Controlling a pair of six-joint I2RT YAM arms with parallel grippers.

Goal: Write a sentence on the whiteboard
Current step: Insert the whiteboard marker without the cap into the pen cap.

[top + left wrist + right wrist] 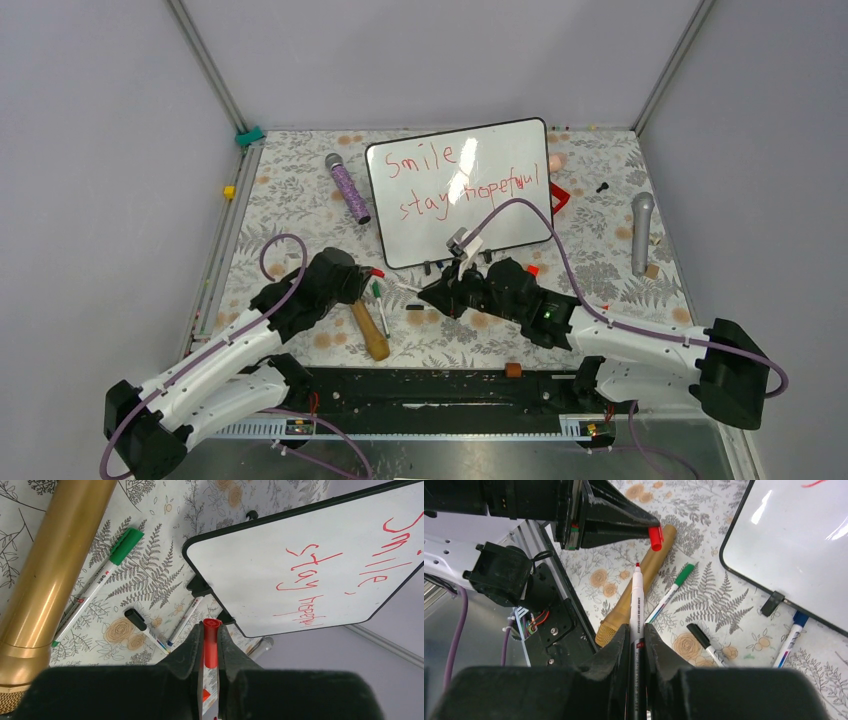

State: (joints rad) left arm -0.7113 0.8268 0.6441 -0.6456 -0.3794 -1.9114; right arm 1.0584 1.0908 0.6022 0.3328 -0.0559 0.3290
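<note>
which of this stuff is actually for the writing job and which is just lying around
In use: whiteboard, sentence, red marker in right gripper, red cap in left gripper.
Lying about: green marker, black marker, blue marker, gold microphone, purple microphone, grey microphone.

This is a robotics lab test cell, not a lived-in room. Plain pale grey panel walls (pixel 420 60), joined by bare aluminium corner posts (pixel 207 65), box in a small surface under a floral-printed cloth (pixel 290 190). A white-and-black left robot arm (pixel 215 355) and its right twin (pixel 640 345) are bolted to a black metal rail (pixel 430 395). Purple cables (pixel 453 645) and exposed red wiring (pixel 535 620) trail from them. Mixed props lie about: a glossy white whiteboard with a thin black frame (pixel 470 215), a silver microphone (pixel 641 230) and a sparkly purple microphone (pixel 349 190).
</note>
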